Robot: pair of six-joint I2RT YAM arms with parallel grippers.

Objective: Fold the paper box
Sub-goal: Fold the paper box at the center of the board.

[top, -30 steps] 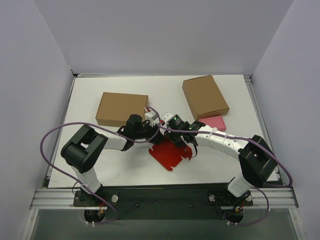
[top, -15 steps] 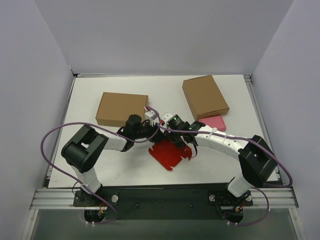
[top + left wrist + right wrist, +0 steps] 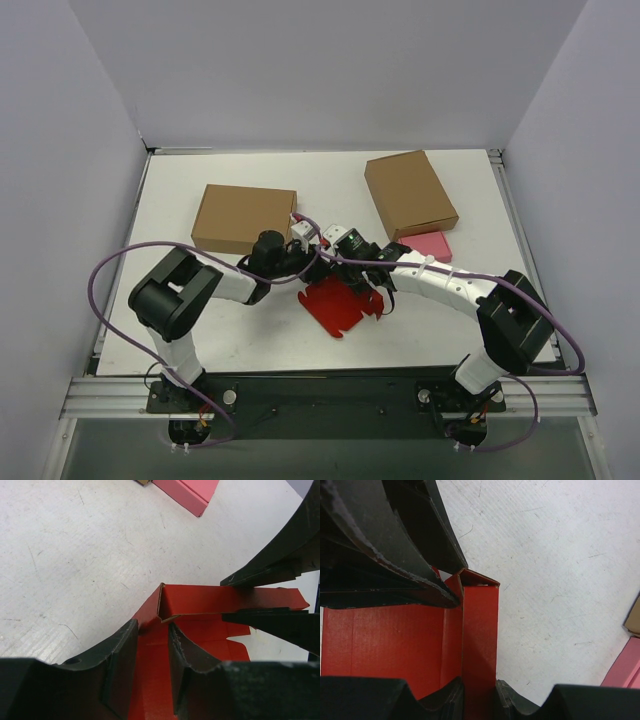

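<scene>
Count: 1 red paper box (image 3: pixel 340 305), 2 brown cardboard boxes (image 3: pixel 243 217) (image 3: pixel 409 193), 1 pink box (image 3: pixel 428 245), 2 arms. The paper box lies mid-table (image 3: pixel 200 330), just in front of both wrists, mostly flat, with one side wall folded upright. R gripper (image 3: pixel 479 692) is clamped on that raised wall, one finger on each face. L gripper (image 3: pixel 152 635) straddles the red sheet next to the wall's corner, its fingers apart with red between them. I can't tell if it's pinching or only bracketing.

Vs a sec ago: L arm's elbow has shifted a little toward centre and its purple cable loop (image 3: pixel 100 280) has moved with it. R arm, paper box, brown boxes and pink box are all where they were.
</scene>
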